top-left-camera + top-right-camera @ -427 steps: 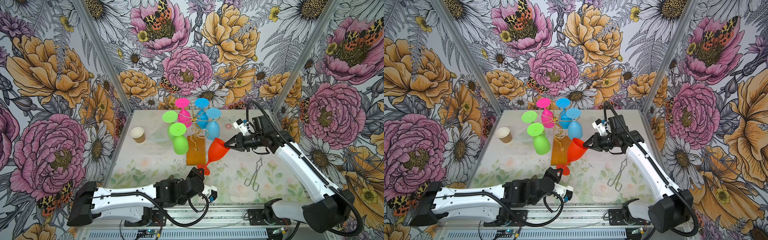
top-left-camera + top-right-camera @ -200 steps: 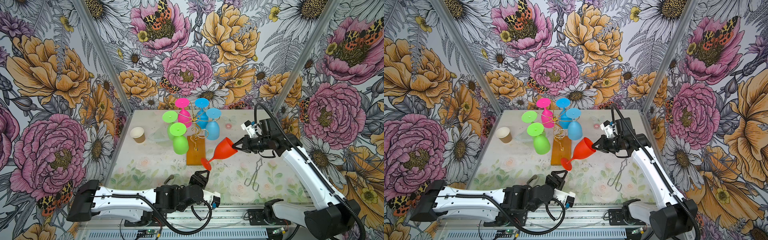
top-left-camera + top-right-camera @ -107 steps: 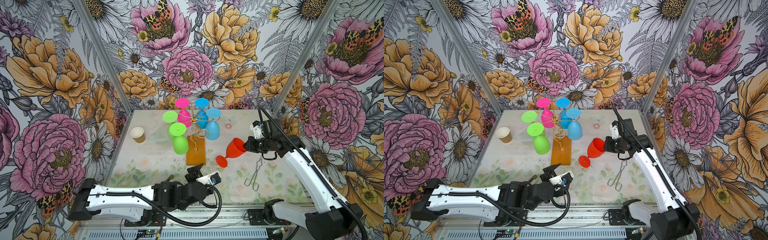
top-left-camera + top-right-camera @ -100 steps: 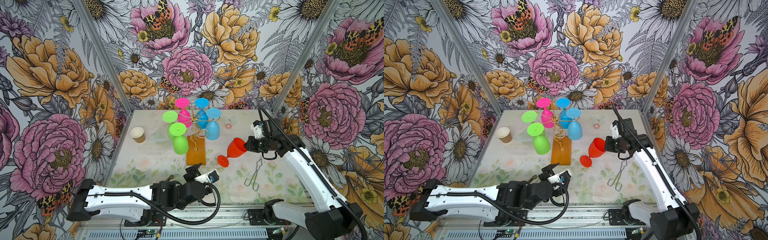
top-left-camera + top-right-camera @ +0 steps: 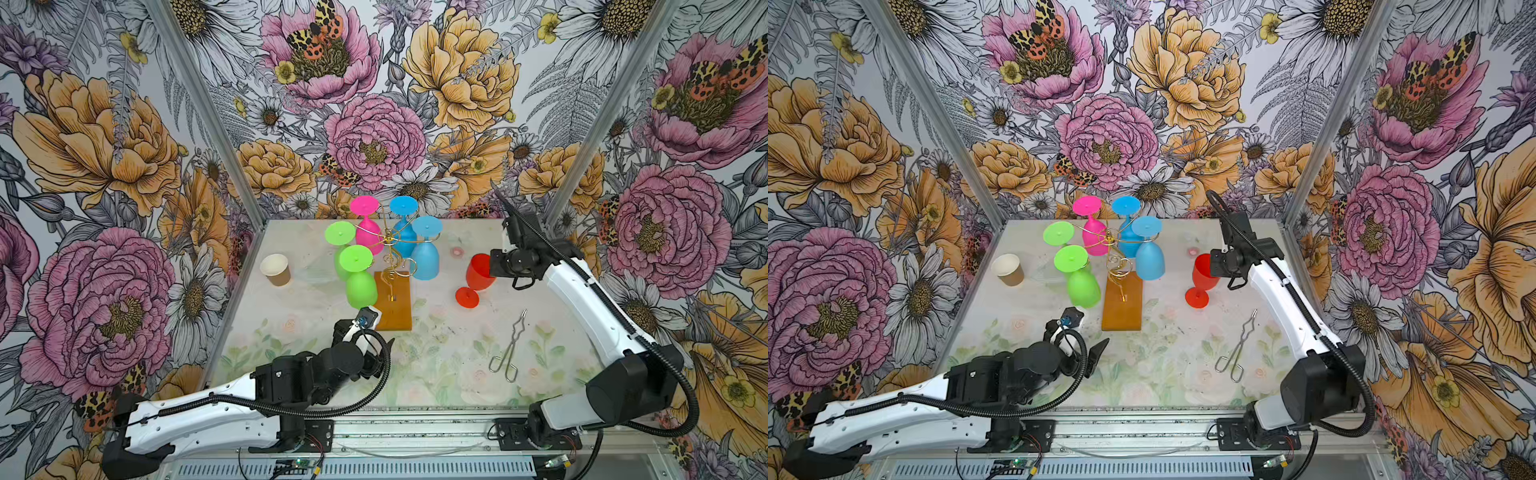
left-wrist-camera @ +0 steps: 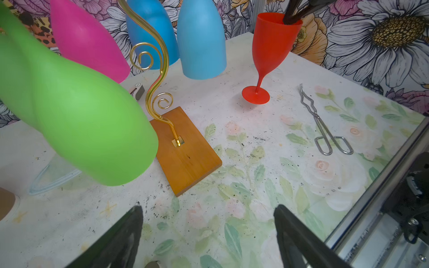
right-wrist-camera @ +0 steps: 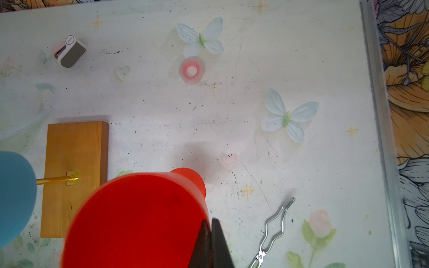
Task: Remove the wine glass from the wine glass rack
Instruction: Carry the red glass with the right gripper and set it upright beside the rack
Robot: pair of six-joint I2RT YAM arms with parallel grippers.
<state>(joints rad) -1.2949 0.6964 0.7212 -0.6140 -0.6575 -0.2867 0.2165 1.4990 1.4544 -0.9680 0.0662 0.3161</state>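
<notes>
Right wrist view: the right tool (image 7: 210, 229) pinches the rim of the red glass (image 7: 139, 220), one finger inside the bowl, so it hangs upright, foot in the air above the tabletop (image 7: 232, 116), well apart from the rack (image 7: 74, 150). The left tool (image 6: 207, 207) gapes wide and empty before the rack's base, drawing back after letting go of the red glass.

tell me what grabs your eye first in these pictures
Neon green, pink and blue glasses hang upside down from the gold wine glass rack at the centre. Right of it, the red wine glass is held roughly upright in the air, its rim pinched by the shut right gripper.
</notes>
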